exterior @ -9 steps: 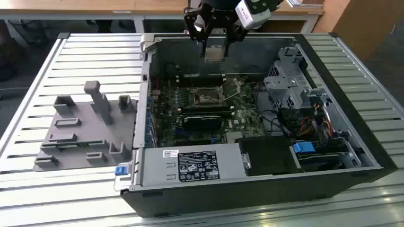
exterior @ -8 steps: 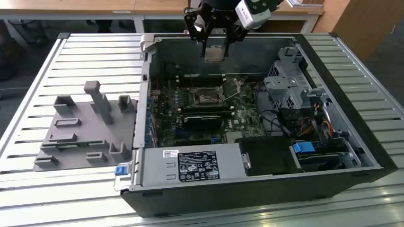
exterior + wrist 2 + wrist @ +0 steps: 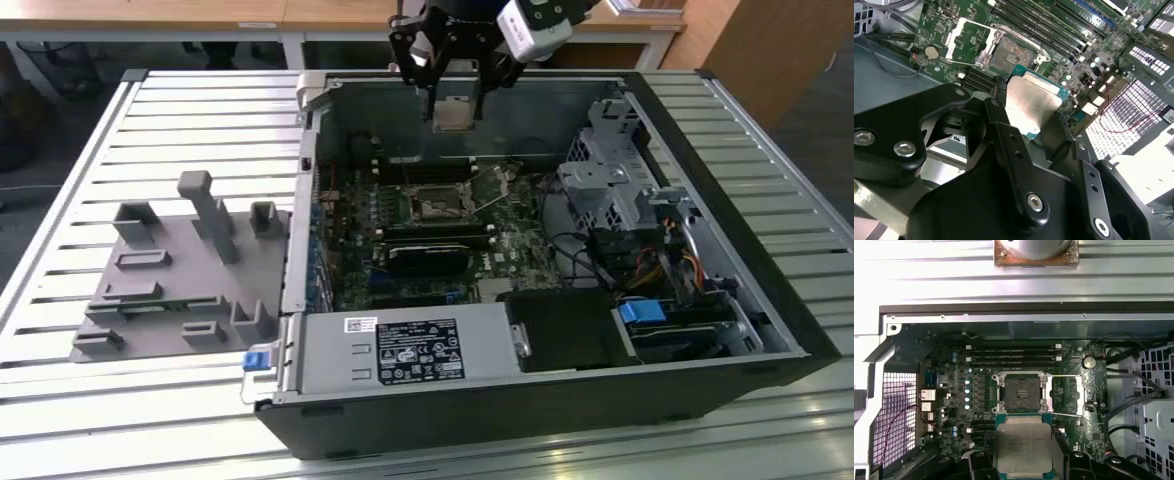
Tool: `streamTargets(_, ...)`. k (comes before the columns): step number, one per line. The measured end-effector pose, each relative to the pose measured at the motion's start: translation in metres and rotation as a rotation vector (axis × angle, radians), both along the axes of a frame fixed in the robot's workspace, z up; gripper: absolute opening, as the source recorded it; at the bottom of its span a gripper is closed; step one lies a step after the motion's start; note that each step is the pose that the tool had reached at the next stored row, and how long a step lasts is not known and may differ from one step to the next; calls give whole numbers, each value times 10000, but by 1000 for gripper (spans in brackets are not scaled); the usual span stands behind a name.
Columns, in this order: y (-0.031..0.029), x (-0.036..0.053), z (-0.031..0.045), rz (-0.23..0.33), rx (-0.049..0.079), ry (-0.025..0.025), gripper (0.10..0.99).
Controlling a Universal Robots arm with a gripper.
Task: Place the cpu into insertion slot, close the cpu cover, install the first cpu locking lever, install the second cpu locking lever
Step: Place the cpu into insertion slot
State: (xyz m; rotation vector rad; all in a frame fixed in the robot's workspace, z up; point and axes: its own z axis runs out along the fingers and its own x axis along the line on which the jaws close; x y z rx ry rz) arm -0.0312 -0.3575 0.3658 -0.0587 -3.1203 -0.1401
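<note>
Flat silver-grey square cpu (image 3: 1024,447) is clamped edge-to-edge by black gripper (image 3: 454,108), fingers closed to chip width; held apart from uncovered dark square insertion slot (image 3: 1020,391).

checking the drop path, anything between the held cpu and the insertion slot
Nothing: in the first wrist view the stretch from cpu to insertion slot is bare.

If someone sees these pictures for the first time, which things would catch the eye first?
First comes the black gripper, which holds the small square silver-faced cpu above the open black computer case. Below it, on the green motherboard, the dark square insertion slot lies uncovered and empty. On the exterior view's left, a grey fixture plate with upright blocks sits on the slatted metal table.
</note>
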Motion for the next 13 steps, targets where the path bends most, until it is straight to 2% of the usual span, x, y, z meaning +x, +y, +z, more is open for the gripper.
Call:
streamTargets(4, 0, 0, -1, -478, -10, 1, 525)
streamTargets(13, 1, 0, -11, -1955, -13, 2, 525)
